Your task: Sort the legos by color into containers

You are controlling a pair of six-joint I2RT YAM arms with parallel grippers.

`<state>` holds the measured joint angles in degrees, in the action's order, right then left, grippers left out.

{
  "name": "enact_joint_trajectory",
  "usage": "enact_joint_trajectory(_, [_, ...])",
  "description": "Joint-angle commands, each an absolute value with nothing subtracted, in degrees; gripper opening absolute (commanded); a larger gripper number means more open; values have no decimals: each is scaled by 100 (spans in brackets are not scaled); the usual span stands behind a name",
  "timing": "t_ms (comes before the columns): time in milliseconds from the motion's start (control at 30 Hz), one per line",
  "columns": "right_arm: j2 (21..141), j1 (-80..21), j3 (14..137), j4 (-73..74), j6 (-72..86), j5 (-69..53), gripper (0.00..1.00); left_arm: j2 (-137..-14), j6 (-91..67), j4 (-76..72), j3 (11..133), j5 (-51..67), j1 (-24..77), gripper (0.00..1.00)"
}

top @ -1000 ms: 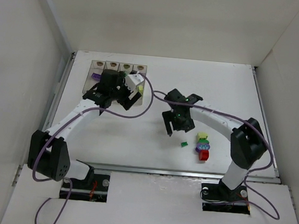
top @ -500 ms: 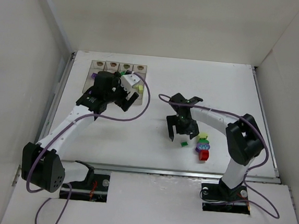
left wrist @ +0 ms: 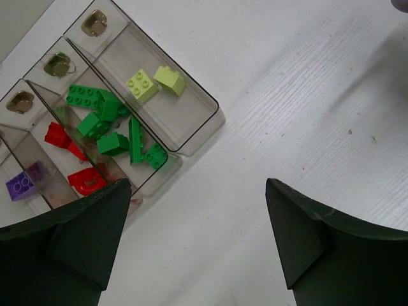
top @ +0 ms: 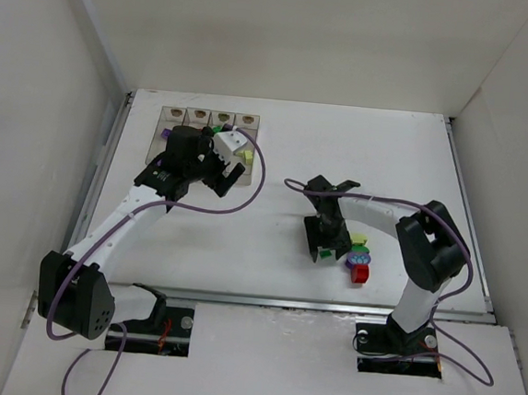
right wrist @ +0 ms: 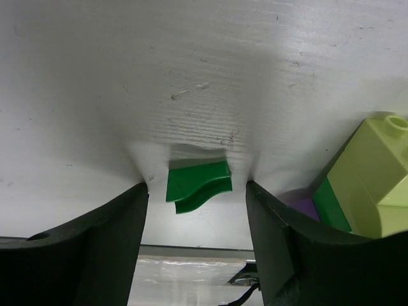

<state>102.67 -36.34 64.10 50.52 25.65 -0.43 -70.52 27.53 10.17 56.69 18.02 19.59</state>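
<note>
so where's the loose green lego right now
In the right wrist view the green lego lies on the table between the open fingers of the right gripper, close to the pale yellow brick.

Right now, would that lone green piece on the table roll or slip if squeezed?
The green piece lies flat and has corners, so it probably won't roll. Its smooth, hard-looking plastic might slip. It looks tiny, so likely very light.

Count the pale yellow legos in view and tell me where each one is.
3 pale yellow legos. Two lie side by side in the end bin: one and another. The third sits in the pile beside the right hand. Others may be hidden.
</note>
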Motion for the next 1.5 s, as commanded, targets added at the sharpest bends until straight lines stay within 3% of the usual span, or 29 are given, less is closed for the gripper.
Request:
enact_joint_trajectory(0, [10178,-3604,6354,4491,2505,-80,68,-6882,2672,1037,5730,1916,1951,84])
enact_joint_trajectory(233, [10362,-3604,6521,4553,2391,290,60,-6882,2725,1037,5783,1916,1951,84])
enact_joint_trajectory(433, [10310,-3604,6636,4491,2224,168,25,-6882,2777,1090,5836,1916,1951,84])
enact_joint_trajectory(533, [10230,-3604,6697,4491,2154,167,17,-6882,2961,1221,5836,2134,1951,84])
enact_joint_trajectory(700, [10046,-3604,7521,4912,2101,-51,15,-6829,3619,1695,5889,2846,1951,84])
enact_joint_trajectory(767, [9888,-3604,8373,5054,2030,-315,15,-6558,4278,1767,5889,3319,1951,84])
enact_joint_trajectory(833, [9827,-3543,9328,5106,2030,-921,15,-6077,4770,1688,5679,3646,1951,87])
enact_joint_trajectory(900, [9826,-3542,9955,5054,2030,-1343,14,-5671,5098,1329,5285,4049,1951,100])
enact_joint_trajectory(967, [9826,-3542,10648,4854,2083,-1958,14,-5162,5019,434,5029,4271,2003,100])
enact_joint_trajectory(1067, [9826,-3542,11029,4554,2328,-2688,11,-5019,4282,-622,4878,4412,2074,100])
enact_joint_trajectory(1267, [9633,-3814,10917,3622,2786,-3637,9,-5607,3658,-922,5378,4465,2268,100])
enact_joint_trajectory(1467, [9572,-3876,10784,3516,2786,-3937,7,-5845,3357,-1502,5502,4395,2391,85])
